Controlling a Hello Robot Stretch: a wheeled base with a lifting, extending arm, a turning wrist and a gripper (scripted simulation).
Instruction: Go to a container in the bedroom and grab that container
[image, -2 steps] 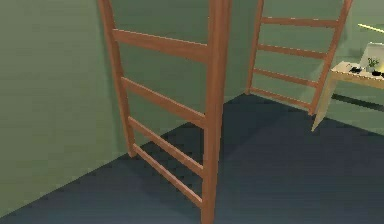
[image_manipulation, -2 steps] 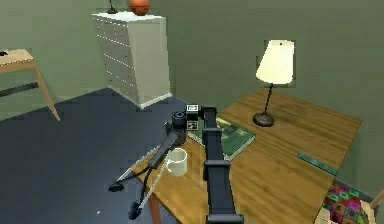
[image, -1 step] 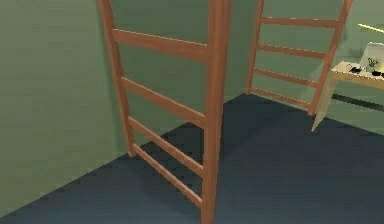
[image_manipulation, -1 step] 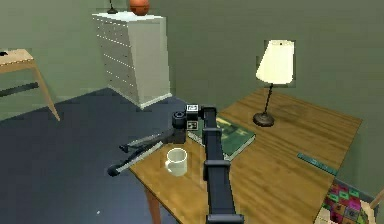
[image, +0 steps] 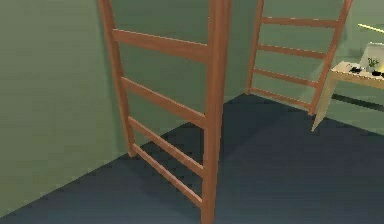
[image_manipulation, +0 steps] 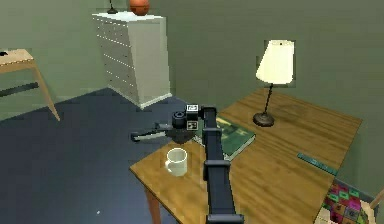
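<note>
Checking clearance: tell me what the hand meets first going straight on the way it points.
Probably nothing: the hand points off the brown wooden table over bare dark blue floor, though depth is unclear.

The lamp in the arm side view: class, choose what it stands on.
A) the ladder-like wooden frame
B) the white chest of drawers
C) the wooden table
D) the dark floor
C: the lamp has its base on the wooden table, toward the far edge, just beyond the green book lying on the same tabletop.
</note>
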